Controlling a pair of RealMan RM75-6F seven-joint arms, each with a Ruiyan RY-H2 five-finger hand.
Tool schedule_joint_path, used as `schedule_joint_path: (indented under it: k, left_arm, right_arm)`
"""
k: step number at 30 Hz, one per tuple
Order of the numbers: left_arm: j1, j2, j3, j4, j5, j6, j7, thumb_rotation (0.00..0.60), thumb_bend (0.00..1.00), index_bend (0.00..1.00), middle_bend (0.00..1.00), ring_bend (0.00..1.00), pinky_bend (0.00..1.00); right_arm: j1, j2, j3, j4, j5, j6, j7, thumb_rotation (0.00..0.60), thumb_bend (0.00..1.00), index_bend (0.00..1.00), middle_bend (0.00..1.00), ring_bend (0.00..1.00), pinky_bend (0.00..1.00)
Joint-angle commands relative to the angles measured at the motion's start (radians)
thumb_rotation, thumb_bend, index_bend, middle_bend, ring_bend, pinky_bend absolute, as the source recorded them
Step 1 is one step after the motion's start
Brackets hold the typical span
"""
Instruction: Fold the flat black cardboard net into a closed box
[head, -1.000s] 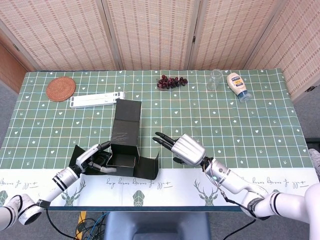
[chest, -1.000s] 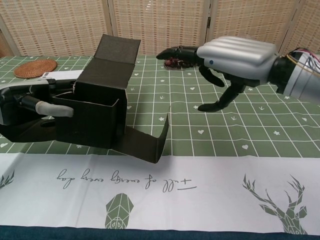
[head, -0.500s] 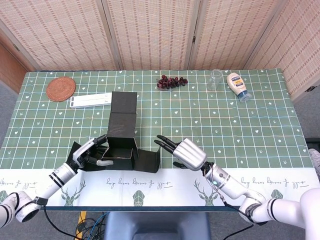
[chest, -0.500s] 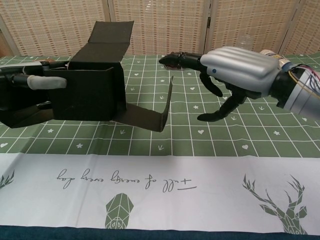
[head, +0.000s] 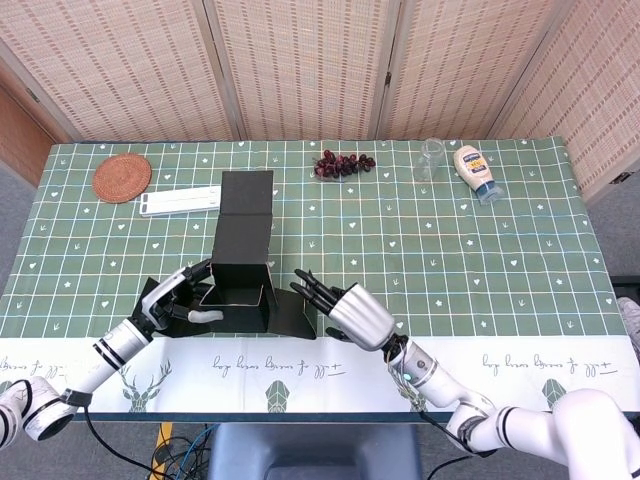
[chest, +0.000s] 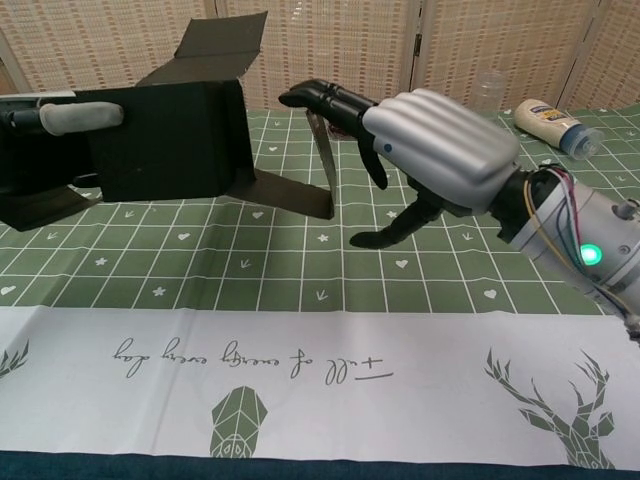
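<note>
The black cardboard box (head: 238, 297) is held half folded in the air above the table, its long lid flap (head: 246, 210) open and stretching away from me. My left hand (head: 175, 297) holds the box's left wall, and in the chest view the thumb (chest: 78, 115) lies across the box front (chest: 165, 135). My right hand (head: 346, 311) is spread open just right of the box. Its fingertips (chest: 308, 96) reach the top of the right side flap (chest: 324, 160), which stands nearly upright. Another flap (head: 152, 303) juts out under the left hand.
At the back of the green cloth lie a woven coaster (head: 122, 177), a white flat strip (head: 180, 201), a bunch of dark grapes (head: 343, 163), a clear glass (head: 430, 159) and a mayonnaise bottle (head: 476, 172). A white runner (chest: 320, 370) covers the front edge.
My right hand has moved left up to the right side flap. The left hand and box shifted slightly left, and the lid flap straightened.
</note>
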Motion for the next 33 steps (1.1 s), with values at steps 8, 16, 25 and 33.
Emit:
schedule_joint_path:
  k: [8,16,25,33]
  left_arm:
    - [-0.006,0.012,0.019,0.005,0.027,-0.004,-0.021,0.6,0.13,0.25,0.21,0.68,0.85]
    - [-0.012,0.013,0.038,0.014,0.038,-0.024,0.003,0.6,0.13,0.25,0.21,0.68,0.85]
    - [-0.029,-0.005,0.058,0.032,0.053,-0.068,0.121,0.6,0.13,0.25,0.21,0.68,0.85]
    - [-0.042,-0.04,0.068,0.049,0.053,-0.104,0.223,0.6,0.13,0.25,0.21,0.68,0.85]
  right_arm:
    - [0.041,-0.189,0.042,0.274,-0.092,0.158,0.098,0.6,0.13,0.0,0.0,0.62,1.0]
    - [0.06,-0.214,0.054,0.329,-0.099,0.195,0.119,0.6,0.15,0.0,0.0,0.62,1.0]
    - [0.086,-0.197,0.052,0.316,-0.102,0.175,0.094,0.6,0.15,0.0,0.01,0.62,1.0]
    - [0.105,-0.165,0.026,0.299,-0.111,0.12,0.063,0.6,0.15,0.0,0.03,0.62,1.0]
